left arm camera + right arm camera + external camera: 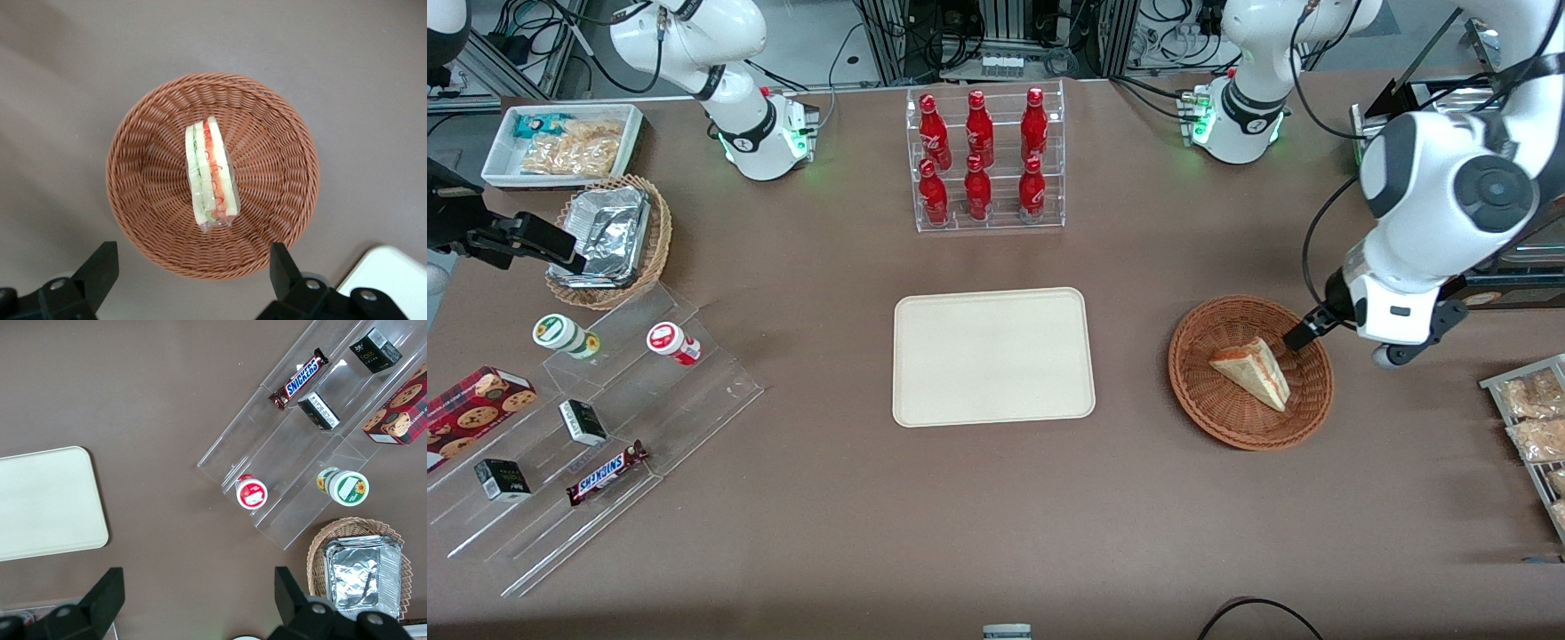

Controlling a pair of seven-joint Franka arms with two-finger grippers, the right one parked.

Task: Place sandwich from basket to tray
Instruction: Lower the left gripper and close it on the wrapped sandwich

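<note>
The sandwich [1254,372], a white bread wedge with red-orange and green layers in clear wrap, lies in the round reddish-brown basket [1209,418]. In the left wrist view the sandwich [211,172] rests on its edge at the middle of the basket [147,200]. My left gripper [1303,336] hovers over the basket's rim at the working arm's end. That gripper [192,270] is open, fingers wide apart, with nothing between them. The cream tray [992,356] lies flat and bare beside the basket, toward the parked arm; its corner [393,273] shows in the wrist view.
A clear rack of red bottles [983,160] stands farther from the camera than the tray. Toward the parked arm's end are a stepped acrylic shelf of snacks [587,427], a tan basket of foil containers [609,236] and a white bin [560,142]. A rack of snack packets [1534,418] sits at the working arm's end.
</note>
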